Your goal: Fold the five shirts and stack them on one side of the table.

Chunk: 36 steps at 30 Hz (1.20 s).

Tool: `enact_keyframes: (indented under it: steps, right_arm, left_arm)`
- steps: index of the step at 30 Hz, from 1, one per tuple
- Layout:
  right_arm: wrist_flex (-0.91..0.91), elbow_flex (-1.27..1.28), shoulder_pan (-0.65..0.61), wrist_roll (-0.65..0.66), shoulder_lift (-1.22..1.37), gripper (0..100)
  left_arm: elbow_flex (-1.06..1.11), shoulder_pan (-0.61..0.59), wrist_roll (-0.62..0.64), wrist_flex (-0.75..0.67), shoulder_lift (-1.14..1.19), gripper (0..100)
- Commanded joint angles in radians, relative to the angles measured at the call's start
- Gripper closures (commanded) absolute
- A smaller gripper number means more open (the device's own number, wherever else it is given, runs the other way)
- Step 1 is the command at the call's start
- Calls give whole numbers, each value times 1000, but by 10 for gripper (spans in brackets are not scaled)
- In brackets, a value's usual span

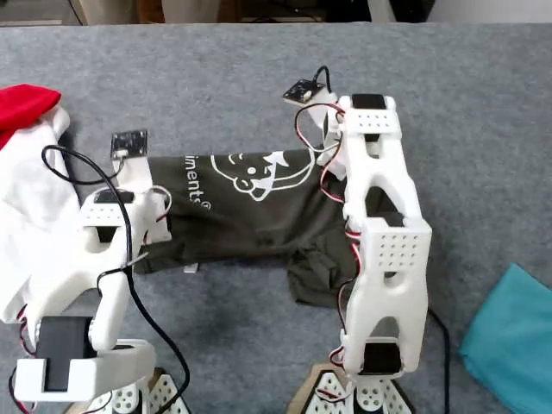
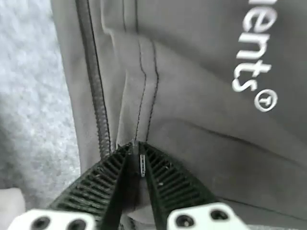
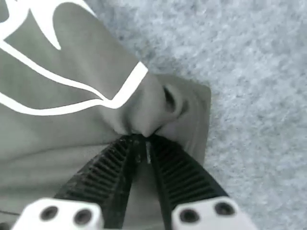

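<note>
A dark olive shirt (image 1: pixel 250 211) with white print lies across the middle of the grey table, partly folded. My left gripper (image 2: pixel 138 152) is shut on a fold of the dark olive shirt (image 2: pixel 192 86) near a stitched seam, at the cloth's left end in the high view. My right gripper (image 3: pixel 142 143) is shut on a bunched edge of the same shirt (image 3: pixel 57 110) at its right end, with grey table surface (image 3: pixel 240 72) just past the hem. The right arm (image 1: pixel 379 233) covers part of the cloth.
A pile of white cloth (image 1: pixel 30 207) with a red garment (image 1: pixel 21 103) on it lies at the left edge. A teal garment (image 1: pixel 513 336) sits at the front right. Bare grey table (image 1: pixel 259 52) stretches along the far side.
</note>
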Motion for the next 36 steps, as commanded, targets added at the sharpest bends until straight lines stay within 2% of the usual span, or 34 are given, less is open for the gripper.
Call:
enact_keyframes:
  steps: [1,5,12,16,22,29,36]
  right_arm:
    - [6,-68,18,-14,18,993]
    - [17,-73,18,-8,21,993]
    - [17,-73,18,-8,21,993]
    - [17,-73,18,-8,21,993]
    - [15,-73,15,-8,21,993]
    - [15,-73,10,9,21,993]
    - [130,-145,10,8,-70,993]
  left_arm:
    - [-37,3,-9,78,21,981]
    - [-75,0,-8,178,88,981]
    - [-68,-84,-12,229,105,981]
    - [-55,-91,-37,296,97,981]
    - [17,-95,-40,353,-84,981]
    - [89,-95,-144,391,-348,981]
    - [-110,-92,-97,393,-371,981]
